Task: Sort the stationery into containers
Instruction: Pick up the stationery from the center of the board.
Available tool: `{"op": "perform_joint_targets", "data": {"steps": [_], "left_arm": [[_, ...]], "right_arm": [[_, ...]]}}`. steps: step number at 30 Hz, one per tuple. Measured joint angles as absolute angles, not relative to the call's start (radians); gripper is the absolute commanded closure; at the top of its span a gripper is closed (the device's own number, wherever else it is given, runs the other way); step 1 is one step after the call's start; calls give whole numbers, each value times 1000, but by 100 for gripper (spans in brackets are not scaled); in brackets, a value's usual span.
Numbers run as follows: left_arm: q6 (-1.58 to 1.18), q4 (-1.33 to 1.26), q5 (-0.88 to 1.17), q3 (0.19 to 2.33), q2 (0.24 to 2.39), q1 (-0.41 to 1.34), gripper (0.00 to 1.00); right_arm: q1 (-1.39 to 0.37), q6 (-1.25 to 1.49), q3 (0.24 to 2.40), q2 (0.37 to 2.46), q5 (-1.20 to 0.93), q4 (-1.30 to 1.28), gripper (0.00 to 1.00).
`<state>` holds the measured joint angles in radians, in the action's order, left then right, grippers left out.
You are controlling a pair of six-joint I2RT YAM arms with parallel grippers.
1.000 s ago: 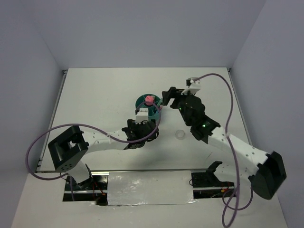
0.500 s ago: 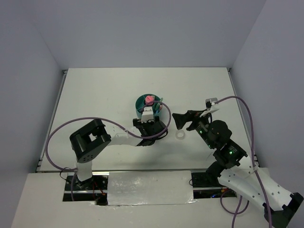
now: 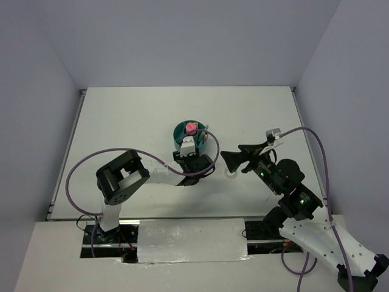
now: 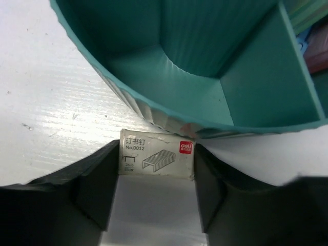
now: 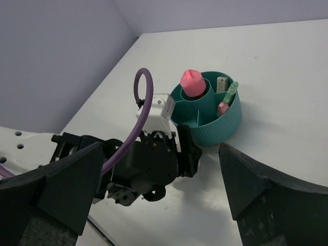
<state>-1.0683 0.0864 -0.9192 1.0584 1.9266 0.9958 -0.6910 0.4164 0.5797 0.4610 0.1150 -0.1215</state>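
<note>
left gripper [image 4: 156, 154] is right down at the table, jaws narrowed onto the two ends of a staple box [image 4: 157, 160]. it's a small pale card box with a printed staple drawing, a red logo and a scuffed top edge, lying flat and pressed up to the ribbed outer wall of the teal organiser [image 4: 128, 95]. the compartment just behind that wall shows only bare teal floor. from the right wrist view, the organiser's central cup holds an upright pink tube [image 5: 192, 83]. a beige piece [image 5: 222, 82], a green capsule [image 5: 231, 91] and a pink piece [image 5: 223, 108] sit in a ring compartment. right gripper [image 5: 160, 154] hangs spread wide with nothing in it, near the clear tape ring [image 3: 230, 174] on the table [image 3: 134, 115].
</note>
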Motion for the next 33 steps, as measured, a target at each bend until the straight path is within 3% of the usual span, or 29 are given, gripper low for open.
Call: {"op": "perform_joint_targets", "data": {"steps": [8, 12, 18, 25, 33], "left_arm": [[-1053, 31, -910, 933, 1837, 1035, 61], [-1020, 86, -870, 867, 1737, 1109, 79], [-782, 30, -764, 744, 1400, 1129, 100], [-622, 44, -667, 776, 1116, 961, 100], [-984, 522, -738, 1285, 1365, 692, 100]], "right_arm": [[-691, 422, 581, 450, 97, -142, 0], [-691, 422, 590, 444, 97, -145, 0], [-691, 418, 606, 443, 94, -151, 0], [-691, 414, 606, 435, 80, -152, 0], [-691, 426, 606, 440, 67, -156, 0]]}}
